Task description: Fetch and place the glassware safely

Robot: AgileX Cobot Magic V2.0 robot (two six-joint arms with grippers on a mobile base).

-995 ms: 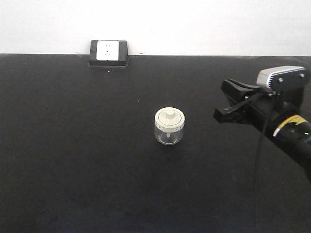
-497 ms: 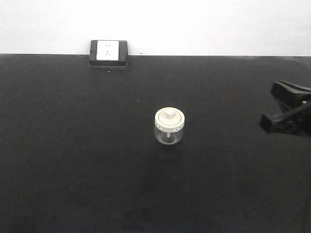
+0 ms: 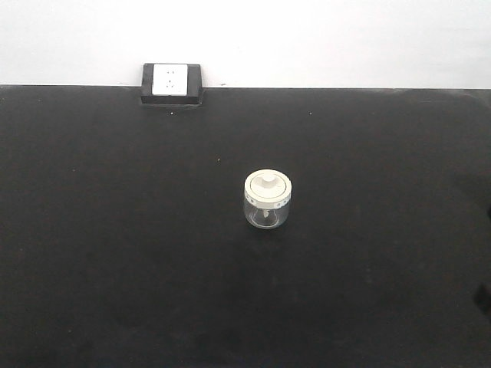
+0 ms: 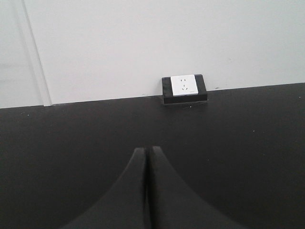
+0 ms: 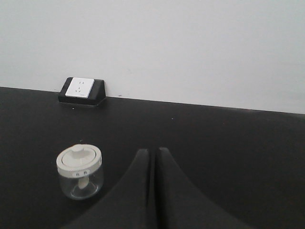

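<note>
My right pincer sits clenched on nothing, its two dark fingers pressed tip to tip; my left pincer is the same, drawn together and bare; only a bit of the right one shows in the front view, at the right edge, so I judge both arms are hanging back off the table. Just left of the right fingers, in the right wrist view, stands the glass jar; it is upright, lid on, near the middle of the black table, well apart from every edge; the only other thing is a socket block at the far edge toward the left corner. I take the jar to be light, rigid and brittle, its clear wall slick under rubber; the cream lid with its little knob may only rest loose, so I would not lift by it; I would spread the pincer, straddle the glass body below the lid rim, and squeeze gently, keeping the jar level.
</note>
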